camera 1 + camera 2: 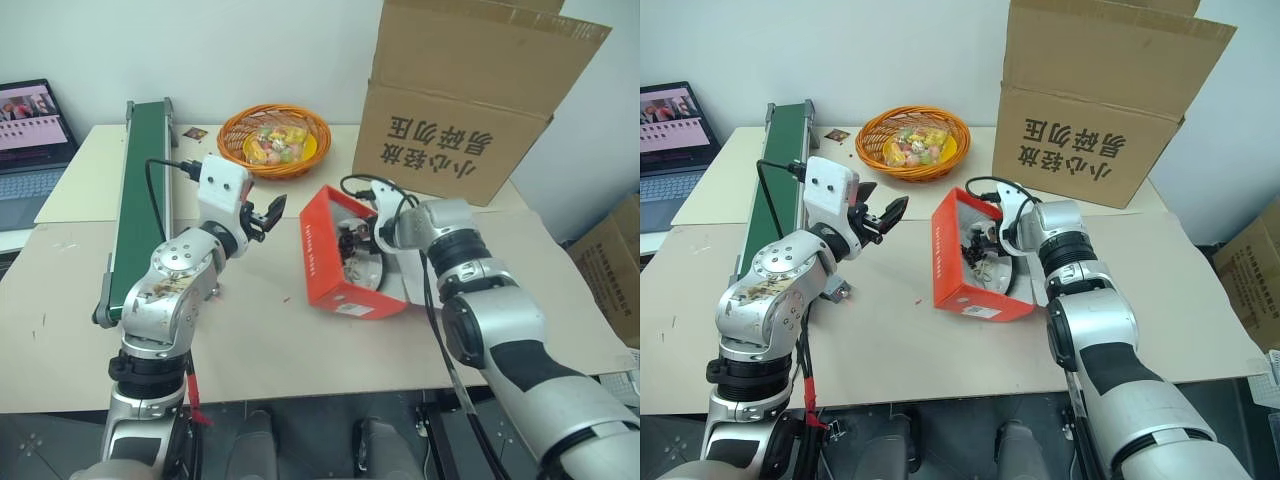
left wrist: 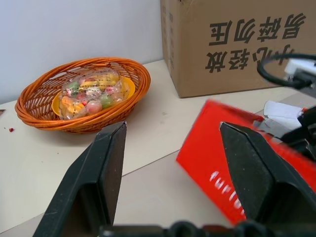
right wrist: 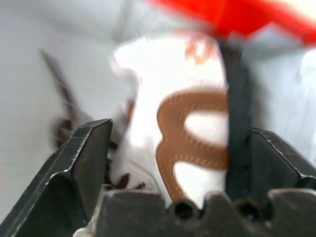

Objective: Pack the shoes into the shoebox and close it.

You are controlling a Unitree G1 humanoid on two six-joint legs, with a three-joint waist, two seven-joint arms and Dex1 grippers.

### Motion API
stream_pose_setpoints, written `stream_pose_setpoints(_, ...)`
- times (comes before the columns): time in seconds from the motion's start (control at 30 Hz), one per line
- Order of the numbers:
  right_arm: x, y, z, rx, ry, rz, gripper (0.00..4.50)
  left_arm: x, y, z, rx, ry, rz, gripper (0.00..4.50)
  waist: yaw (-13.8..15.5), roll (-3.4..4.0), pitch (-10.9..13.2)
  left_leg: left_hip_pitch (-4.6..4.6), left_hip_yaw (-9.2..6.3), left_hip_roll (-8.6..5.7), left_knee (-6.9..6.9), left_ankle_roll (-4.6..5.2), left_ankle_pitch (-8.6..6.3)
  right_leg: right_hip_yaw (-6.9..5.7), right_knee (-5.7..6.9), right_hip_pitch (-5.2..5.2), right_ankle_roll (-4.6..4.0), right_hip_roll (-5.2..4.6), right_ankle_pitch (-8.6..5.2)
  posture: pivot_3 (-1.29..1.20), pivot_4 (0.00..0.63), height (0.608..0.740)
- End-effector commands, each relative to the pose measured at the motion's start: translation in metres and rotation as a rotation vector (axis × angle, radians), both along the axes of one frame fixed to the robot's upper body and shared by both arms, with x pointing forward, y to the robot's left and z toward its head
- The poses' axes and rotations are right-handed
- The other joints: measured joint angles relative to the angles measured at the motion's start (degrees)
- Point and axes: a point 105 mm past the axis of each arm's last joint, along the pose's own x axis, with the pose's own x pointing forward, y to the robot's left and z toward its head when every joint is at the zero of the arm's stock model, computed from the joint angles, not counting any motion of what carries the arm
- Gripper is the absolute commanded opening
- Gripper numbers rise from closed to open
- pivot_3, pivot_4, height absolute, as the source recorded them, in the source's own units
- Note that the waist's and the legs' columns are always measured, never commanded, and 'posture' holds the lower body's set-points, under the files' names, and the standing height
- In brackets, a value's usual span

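Observation:
The red shoebox [image 1: 318,250] stands tipped up on one long side near the table's middle, its white inside facing right. White shoes [image 1: 980,252] with dark laces lie inside it. My right gripper [image 1: 992,236] reaches into the box from the right. In the right wrist view its fingers [image 3: 81,163] stand wide apart, open, and a white shoe [image 3: 192,128] with brown trim lies just beyond them. My left gripper [image 1: 268,215] hovers open and holds nothing, to the left of the box and apart from it; the box's red wall [image 2: 202,158] shows past its fingers.
An orange wicker basket [image 1: 274,140] of wrapped sweets sits behind the box. A large brown carton [image 1: 470,100] with Chinese characters stands at the back right. A green conveyor [image 1: 140,190] runs along the left, with a laptop [image 1: 30,140] beyond it.

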Motion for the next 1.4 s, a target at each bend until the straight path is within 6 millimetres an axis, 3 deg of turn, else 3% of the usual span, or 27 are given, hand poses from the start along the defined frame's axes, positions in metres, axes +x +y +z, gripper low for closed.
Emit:
stream_pose_setpoints(0.03, -0.003, 0.016, 0.045, 0.043, -0.098, 0.050, 4.44, -0.002, -0.003, 0.016, -0.009, -0.066, -0.010, 3.19, 0.02, 0.00, 0.00, 0.00, 0.00, 0.00, 0.00, -0.01, -0.01, 0.00, 0.00, 0.00, 0.00, 0.00, 0.00, 0.00, 0.150, 0.728)
stream_pose_setpoints(0.3, -0.006, 0.009, 0.059, 0.114, -0.139, -0.011, 4.44, -0.002, -0.001, 0.016, -0.009, -0.070, -0.002, 3.19, 0.51, 0.00, 0.00, 0.00, 0.00, 0.00, 0.04, -0.12, -0.08, 0.00, -0.03, 0.05, 0.00, 0.00, 0.00, 0.00, 0.150, 0.728)
stream_pose_setpoints(0.47, -0.008, 0.014, 0.094, 0.236, -0.381, 0.022, 4.44, 0.000, 0.019, 0.008, -0.014, -0.050, 0.084, 3.19, 0.48, 0.00, 0.00, -0.03, 0.00, 0.00, 0.02, -0.10, -0.06, 0.00, -0.02, 0.00, 0.00, 0.00, 0.00, 0.00, 0.150, 0.728)
stream_pose_setpoints(0.53, -0.014, 0.014, 0.105, 0.178, -0.559, 0.074, 4.44, 0.001, 0.033, 0.004, -0.026, -0.038, 0.141, 3.19, 0.28, 0.00, 0.00, -0.02, 0.00, 0.00, 0.01, -0.03, -0.02, 0.00, -0.02, 0.00, 0.00, 0.00, 0.00, 0.00, 0.150, 0.728)
stream_pose_setpoints(0.67, -0.051, 0.030, 0.113, 0.140, -0.815, 0.288, 4.44, 0.001, 0.067, -0.006, -0.038, -0.018, 0.289, 3.19, 0.07, 0.00, 0.00, -0.02, 0.00, 0.00, 0.00, -0.05, -0.03, 0.00, -0.03, -0.01, 0.02, 0.00, -0.01, 0.00, 0.150, 0.728)
stream_pose_setpoints(0.77, -0.093, 0.054, 0.093, 0.079, -0.900, 0.552, 4.44, -0.002, 0.094, -0.011, -0.037, -0.019, 0.412, 3.19, 0.12, 0.00, 0.00, -0.02, 0.00, 0.00, 0.01, -0.10, -0.07, 0.00, -0.03, 0.01, 0.05, 0.00, -0.03, 0.00, 0.150, 0.728)
stream_pose_setpoints(0.87, -0.110, 0.071, 0.076, 0.079, -0.896, 0.653, 4.44, -0.007, 0.120, -0.015, -0.057, -0.015, 0.522, 3.19, 0.04, 0.00, 0.00, 0.04, 0.00, 0.00, 0.01, -0.13, -0.09, 0.00, -0.05, 0.05, 0.08, 0.00, -0.05, 0.00, 0.150, 0.728)
stream_pose_setpoints(0.9, -0.110, 0.074, 0.077, 0.094, -0.901, 0.654, 4.44, -0.008, 0.125, -0.016, -0.057, -0.014, 0.538, 3.19, -0.03, 0.00, 0.00, 0.04, 0.00, 0.00, 0.01, -0.14, -0.09, 0.00, -0.03, 0.03, 0.08, 0.00, -0.05, 0.00, 0.150, 0.728)
stream_pose_setpoints(0.93, -0.109, 0.076, 0.078, 0.110, -0.904, 0.649, 4.50, -0.009, 0.127, -0.016, -0.063, -0.019, 0.542, 3.72, -0.02, 0.00, 0.00, 0.06, 0.00, 0.00, 0.02, -0.15, -0.09, 0.00, -0.01, 0.02, 0.10, 0.00, -0.05, 0.00, 0.150, 0.728)
stream_pose_setpoints(1.03, -0.103, 0.079, 0.079, 0.140, -0.901, 0.620, 4.50, -0.010, 0.133, -0.021, -0.041, -0.011, 0.547, 4.45, 0.09, -0.01, 0.00, 0.09, 0.00, 0.01, 0.02, -0.17, -0.11, -0.02, -0.02, 0.02, 0.11, 0.00, -0.06, 0.00, 0.150, 0.728)
stream_pose_setpoints(1.4, -0.070, 0.072, 0.064, 0.119, -0.873, 0.525, 4.50, -0.018, 0.162, -0.036, -0.032, 0.014, 0.641, 4.45, 0.60, -0.02, -0.01, 0.06, 0.00, 0.01, -0.01, -0.19, -0.12, -0.03, -0.08, 0.01, 0.02, 0.00, -0.01, 0.00, 0.150, 0.728)
